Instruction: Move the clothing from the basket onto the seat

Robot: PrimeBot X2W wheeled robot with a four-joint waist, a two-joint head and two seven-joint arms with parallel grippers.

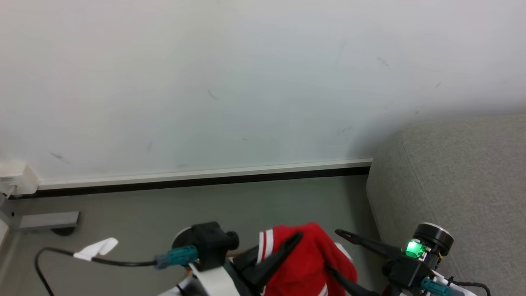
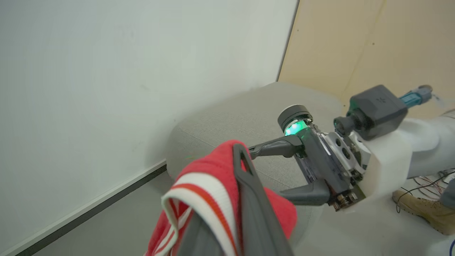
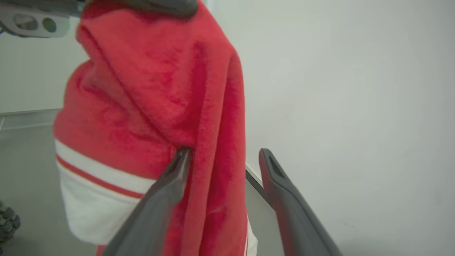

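Observation:
The clothing (image 1: pixel 304 263) is a red garment with white stripe trim, and it hangs in the air from my left gripper (image 1: pixel 294 239), which is shut on its top fold. In the left wrist view the cloth (image 2: pixel 209 170) drapes over my left gripper (image 2: pixel 240 150). My right gripper (image 1: pixel 333 251) stands open just to its right, one finger against the cloth. In the right wrist view a hanging red fold (image 3: pixel 213 117) lies between the spread fingers of the right gripper (image 3: pixel 224 158). The light-grey seat (image 1: pixel 456 172) is to the right, beyond both grippers. The basket is out of view.
A pale wall with a white and black baseboard (image 1: pixel 205 176) runs behind a grey floor. A black cable with a white tag (image 1: pixel 96 248) lies at lower left, near a wall socket (image 1: pixel 14 179). A person's boot (image 2: pixel 423 209) rests on the floor beside the seat (image 2: pixel 241 113).

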